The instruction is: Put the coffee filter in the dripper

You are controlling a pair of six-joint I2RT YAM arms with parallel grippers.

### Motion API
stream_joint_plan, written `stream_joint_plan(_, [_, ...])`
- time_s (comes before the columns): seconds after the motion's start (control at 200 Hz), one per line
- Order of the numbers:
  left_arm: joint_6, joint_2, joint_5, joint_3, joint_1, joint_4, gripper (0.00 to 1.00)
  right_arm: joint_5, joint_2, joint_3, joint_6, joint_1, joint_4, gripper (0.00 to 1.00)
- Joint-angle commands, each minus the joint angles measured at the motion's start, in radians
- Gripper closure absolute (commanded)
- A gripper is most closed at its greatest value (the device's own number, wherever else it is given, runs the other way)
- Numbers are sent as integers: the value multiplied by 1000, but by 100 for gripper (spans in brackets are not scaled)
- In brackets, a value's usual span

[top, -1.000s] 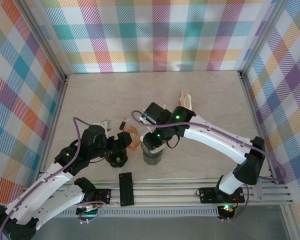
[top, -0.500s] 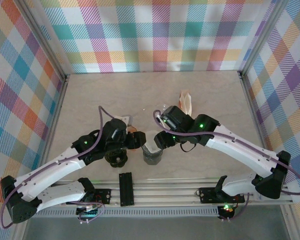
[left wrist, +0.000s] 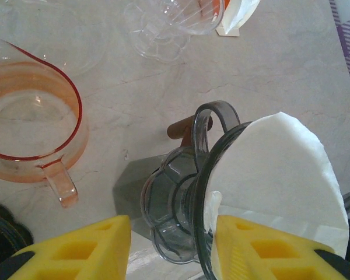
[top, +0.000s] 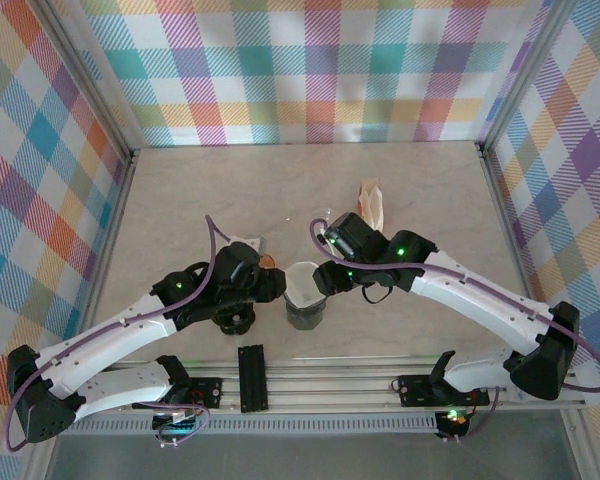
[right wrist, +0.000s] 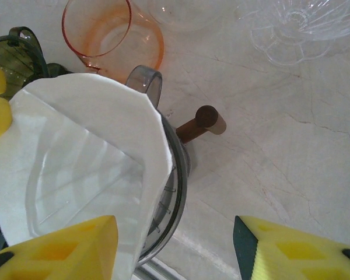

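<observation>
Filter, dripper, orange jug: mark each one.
filter [right wrist: 87,151]: right wrist view, middle of the paper.
dripper [left wrist: 169,217]: left wrist view, ribbed base.
orange jug [left wrist: 64,185]: left wrist view, handle.

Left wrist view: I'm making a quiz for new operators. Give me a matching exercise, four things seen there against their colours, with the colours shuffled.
Things:
1. filter
2. dripper
3. jug
4. footed dish

Colours:
a. clear
b. white
c. smoky grey
d. orange tint

Pairs: 1-b, 2-c, 3-d, 4-a
</observation>
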Motion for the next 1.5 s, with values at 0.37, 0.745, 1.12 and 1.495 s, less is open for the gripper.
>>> stream_joint_plan(0.37, [-11, -22, -10, -41, -12, 10, 59, 1, 40, -60, 38, -24, 41, 49])
stream_joint_plan(0.745, [-19, -25, -4, -40, -12, 22, 56, -48, 29, -10, -3, -23, 85, 24])
stream_joint_plan(1.12, [-25, -11, 5, -37, -12, 33, 56, -76, 182, 15, -32, -24, 90, 23])
stream_joint_plan(1.495, [-29, -3, 12, -39, -12, 42, 56, -60, 266, 0, -43, -17, 103, 23])
